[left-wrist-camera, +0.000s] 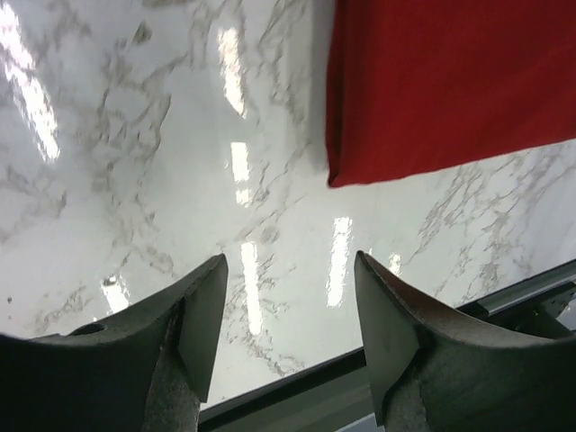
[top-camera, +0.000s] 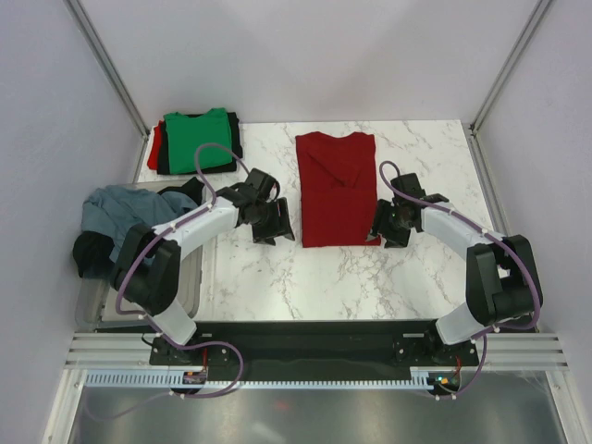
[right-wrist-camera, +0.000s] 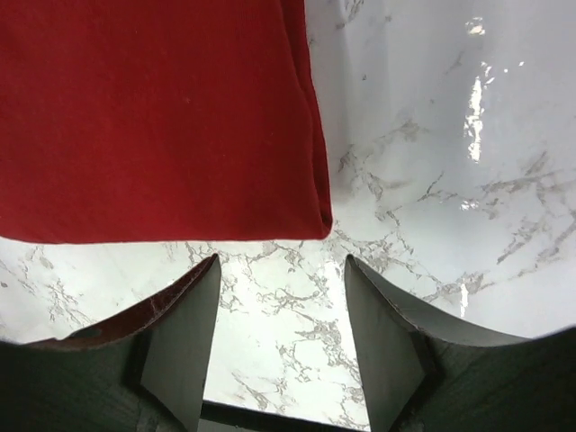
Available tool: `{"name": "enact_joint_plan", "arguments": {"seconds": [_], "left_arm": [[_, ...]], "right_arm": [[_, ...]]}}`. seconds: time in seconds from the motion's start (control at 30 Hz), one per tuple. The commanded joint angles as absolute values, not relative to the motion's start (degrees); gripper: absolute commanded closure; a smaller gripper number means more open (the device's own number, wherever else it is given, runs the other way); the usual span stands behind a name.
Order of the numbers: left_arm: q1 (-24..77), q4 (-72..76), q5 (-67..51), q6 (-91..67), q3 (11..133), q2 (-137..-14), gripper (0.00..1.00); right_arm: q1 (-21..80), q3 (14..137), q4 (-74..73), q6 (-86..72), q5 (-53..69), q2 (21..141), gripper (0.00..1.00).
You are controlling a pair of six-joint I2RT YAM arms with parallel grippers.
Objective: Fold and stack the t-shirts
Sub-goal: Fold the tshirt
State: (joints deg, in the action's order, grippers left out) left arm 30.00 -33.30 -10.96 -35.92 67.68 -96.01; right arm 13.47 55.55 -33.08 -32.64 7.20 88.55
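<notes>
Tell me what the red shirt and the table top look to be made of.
Red shirt: soft cloth, probably cotton, matte; it shows a fine fuzzy texture, no shine, and a rounded folded edge.
Table top: marble-look slab, white with grey veins, glossy, mirroring the lights; real stone or laminate cannot be told.

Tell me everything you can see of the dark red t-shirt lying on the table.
The dark red t-shirt is plain matte cloth, folded lengthwise into a long rectangle, sleeves tucked in. It lies flat on the marble table, one short end toward the arms. The open left gripper and open right gripper flank its near corners; neither touches it.
</notes>
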Motion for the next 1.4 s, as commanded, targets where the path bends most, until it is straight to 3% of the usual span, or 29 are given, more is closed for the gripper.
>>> {"name": "enact_joint_plan", "arguments": {"seconds": [0.0,0.13,0.43,0.63,1.07,1.23,1.37], "left_arm": [[31.02,-26.63,-11.95,-40.34,62.94,-88.96,0.35],[32.25,-26.02,-11.08,-42.1,58.89,-85.96,0.35],[34.98,-21.89,-9.41,-44.3,55.46,-85.25,0.35],[37.7,-14.87,-5.99,-45.35,55.63,-90.25,0.39],[39.02,-7.56,-1.06,-44.73,58.98,-102.48,0.36],[39.02,-5.45,2.46,-45.53,57.48,-102.83,0.42],[39.02,-5.01,2.64,-45.96,56.69,-102.75,0.53]], "right_arm": [[12.92,52.92,-24.89,-31.29,10.11,85.6,0.36],[12.13,51.16,-21.54,-30.67,9.93,87.54,0.4],[10.11,44.56,-14.15,-29.88,12.12,89.65,0.63],[9.93,42.1,-12.13,-29.88,14.85,90.35,0.99],[9.93,40.78,-11.95,-29.1,18.54,90.18,1.0],[9.93,40.43,-12.3,-28.3,18.02,90.79,1.0],[9.76,40.34,-12.13,-28.39,18.02,91.67,1.0]]}}
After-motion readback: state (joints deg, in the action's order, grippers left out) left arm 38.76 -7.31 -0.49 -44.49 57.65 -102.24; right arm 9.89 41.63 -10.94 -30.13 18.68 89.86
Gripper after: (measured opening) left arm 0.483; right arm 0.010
